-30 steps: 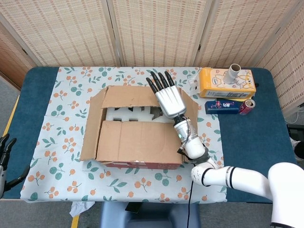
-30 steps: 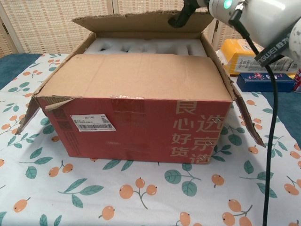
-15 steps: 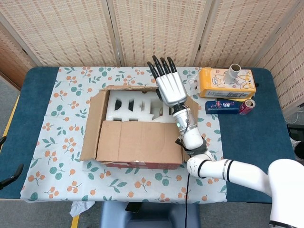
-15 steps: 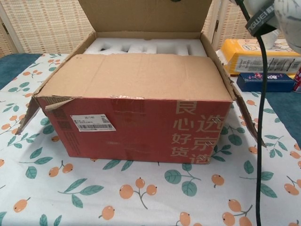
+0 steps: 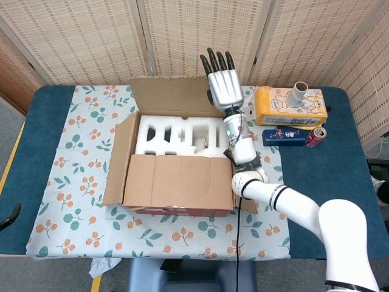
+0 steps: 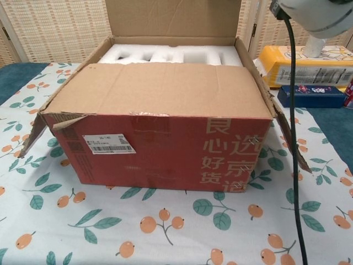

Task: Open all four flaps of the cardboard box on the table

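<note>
The cardboard box (image 5: 176,182) stands mid-table, with a red front (image 6: 165,146) in the chest view. Its far flap (image 5: 170,94) is raised and leans back, upright in the chest view (image 6: 174,19). White foam (image 5: 173,135) shows inside. The near flap (image 6: 160,88) lies flat over the box's front half. The left side flap (image 5: 118,158) hangs outward, and the right side flap (image 6: 287,135) does too. My right hand (image 5: 223,88) is at the far flap's right end, fingers straight and holding nothing. Only a dark sliver (image 5: 12,214) at the frame's left edge may belong to my left hand.
A yellow carton (image 5: 290,106) with a grey tube (image 5: 299,92) on it, a blue box (image 5: 287,135) and a red can (image 5: 315,136) sit right of the box. A black cable (image 6: 291,138) hangs from my right arm. Crumpled paper (image 5: 103,266) lies at the table's front edge.
My right hand has swept away from me, pushing the far flap from lying over the box to standing up and back, uncovering the foam. The left hand has slipped out at the left edge.
</note>
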`<state>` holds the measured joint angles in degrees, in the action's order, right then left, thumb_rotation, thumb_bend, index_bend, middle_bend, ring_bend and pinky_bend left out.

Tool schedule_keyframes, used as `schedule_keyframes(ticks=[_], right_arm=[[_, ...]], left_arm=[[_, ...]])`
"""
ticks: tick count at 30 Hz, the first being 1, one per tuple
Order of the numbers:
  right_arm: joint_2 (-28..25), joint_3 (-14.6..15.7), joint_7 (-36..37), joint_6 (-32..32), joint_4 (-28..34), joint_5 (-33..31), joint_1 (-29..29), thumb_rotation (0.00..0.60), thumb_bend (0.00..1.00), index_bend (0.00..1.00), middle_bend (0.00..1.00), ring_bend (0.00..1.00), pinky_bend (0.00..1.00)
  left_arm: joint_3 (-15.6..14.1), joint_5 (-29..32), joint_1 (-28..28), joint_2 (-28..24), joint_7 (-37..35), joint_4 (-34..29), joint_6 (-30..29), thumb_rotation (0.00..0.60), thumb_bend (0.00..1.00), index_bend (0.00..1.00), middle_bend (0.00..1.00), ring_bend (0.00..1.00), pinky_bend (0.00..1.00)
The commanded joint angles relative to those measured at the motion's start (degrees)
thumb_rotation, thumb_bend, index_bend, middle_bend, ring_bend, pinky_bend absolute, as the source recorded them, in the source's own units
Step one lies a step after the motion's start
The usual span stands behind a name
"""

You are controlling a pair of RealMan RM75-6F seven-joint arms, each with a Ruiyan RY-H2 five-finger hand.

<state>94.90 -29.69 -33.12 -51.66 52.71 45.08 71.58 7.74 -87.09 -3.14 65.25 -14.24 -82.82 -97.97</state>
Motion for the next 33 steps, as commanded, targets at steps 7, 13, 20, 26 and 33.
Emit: schedule_keyframes(ticks=[7,13,20,26,33], right_arm=[[7.3,0.3,10.8,8.0,-18.3,2.8,5.5,0.600,0.44,0.00,0.00,0.00,0.00],[2.6,-0.3,15.0,6.8,-6.0,3.3,1.7,0.600,0.44,0.00,0.00,0.00,0.00],[-13.3,0.8,12.4,4.3,29.8,-5.0,-9.1,0.600,0.44,0.00,0.00,0.00,0.00],[-24.3,3.9,11.3,3.4,48.4,-9.0,-14.1,0.600,0.44,0.00,0.00,0.00,0.00],[-32.2,6.9,15.0,4.1,58.8,-3.1,-19.0,0.600,0.44,0.00,0.00,0.00,0.02]], left_arm=[[0.2,0.2,-0.1,-0.1,0.4,0.1,0.6,0.600,0.35,0.00,0.00,0.00,0.00],[-0.1,-0.4,-0.2,-0.2,0.0,0.3,0.8,0.600,0.35,0.00,0.00,0.00,0.00],[-0.6,-0.5,-0.9,-0.3,1.4,-1.0,2.8,0.600,0.35,0.00,0.00,0.00,0.00],[-1.4,-1.3,-2.1,0.2,5.7,-2.1,4.9,0.600,0.35,0.00,0.00,0.00,0.00],[-1.3,-1.5,-1.9,0.7,7.5,-2.4,4.1,0.600,0.35,0.00,0.00,0.00,0.00]])
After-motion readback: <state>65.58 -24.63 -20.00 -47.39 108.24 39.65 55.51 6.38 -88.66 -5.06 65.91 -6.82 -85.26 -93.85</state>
